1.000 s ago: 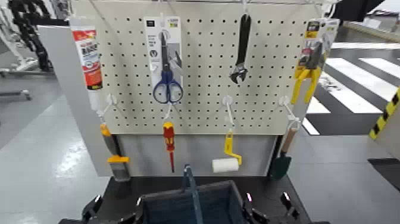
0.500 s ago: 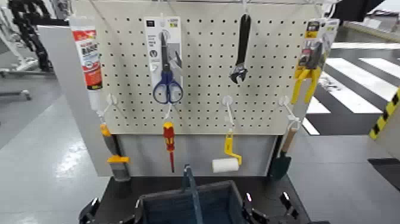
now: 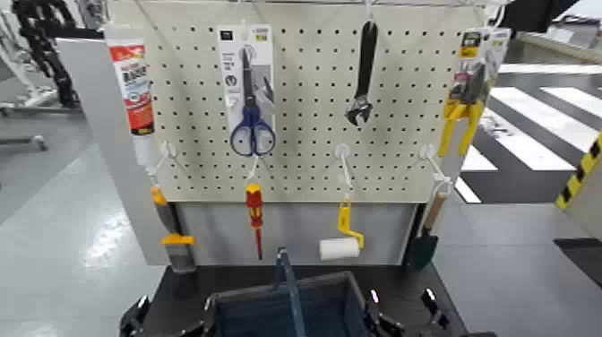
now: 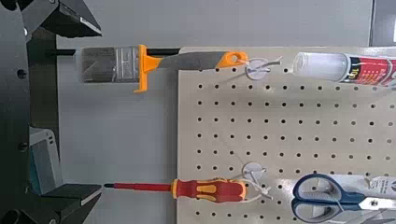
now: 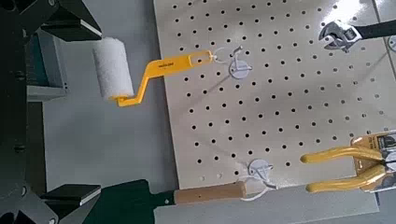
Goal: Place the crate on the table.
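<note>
crate [image 3: 288, 305] at the bottom edge, on the black surface [image 3: 408, 285] | left claw [image 3: 136, 315] just left of it | right claw [image 3: 403, 314] just right | pegboard [image 3: 305, 99] behind: scissors [image 3: 252, 116], wrench [image 3: 363, 76], screwdriver [image 3: 254, 213], paint roller [image 3: 340, 240]

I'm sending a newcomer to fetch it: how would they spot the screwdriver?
Find the cream pegboard behind the black table. Under the blue-handled scissors, the screwdriver hangs point down from the lower hooks, the only tool with a red and yellow handle.
</note>
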You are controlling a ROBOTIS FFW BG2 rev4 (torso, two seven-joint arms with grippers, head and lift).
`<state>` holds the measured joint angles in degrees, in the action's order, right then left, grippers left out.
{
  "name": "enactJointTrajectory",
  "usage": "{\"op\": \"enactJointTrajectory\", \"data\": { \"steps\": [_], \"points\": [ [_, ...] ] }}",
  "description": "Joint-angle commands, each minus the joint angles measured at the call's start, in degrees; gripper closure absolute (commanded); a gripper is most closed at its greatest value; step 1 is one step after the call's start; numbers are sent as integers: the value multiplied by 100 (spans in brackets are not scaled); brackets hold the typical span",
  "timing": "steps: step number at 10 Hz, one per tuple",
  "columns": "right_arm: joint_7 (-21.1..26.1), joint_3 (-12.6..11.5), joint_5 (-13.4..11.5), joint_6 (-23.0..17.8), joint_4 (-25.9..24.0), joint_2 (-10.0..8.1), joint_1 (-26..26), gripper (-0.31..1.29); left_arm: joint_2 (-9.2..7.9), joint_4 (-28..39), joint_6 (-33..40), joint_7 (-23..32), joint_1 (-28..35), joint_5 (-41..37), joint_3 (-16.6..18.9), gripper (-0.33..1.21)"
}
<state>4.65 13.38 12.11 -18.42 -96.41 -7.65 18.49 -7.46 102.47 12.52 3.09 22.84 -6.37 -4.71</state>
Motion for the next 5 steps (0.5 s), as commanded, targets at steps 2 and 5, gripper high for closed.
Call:
{"op": "enactJointTrajectory", "data": {
  "steps": [2, 5],
  "points": [
    [0, -20, -7, -13, 0, 9, 5, 14, 17, -8, 22, 25, -7, 4, -12, 12],
    [0, -20, -7, -22, -18, 18, 23, 15, 35, 1, 40, 43, 2, 21, -12, 12]
  ]
}}
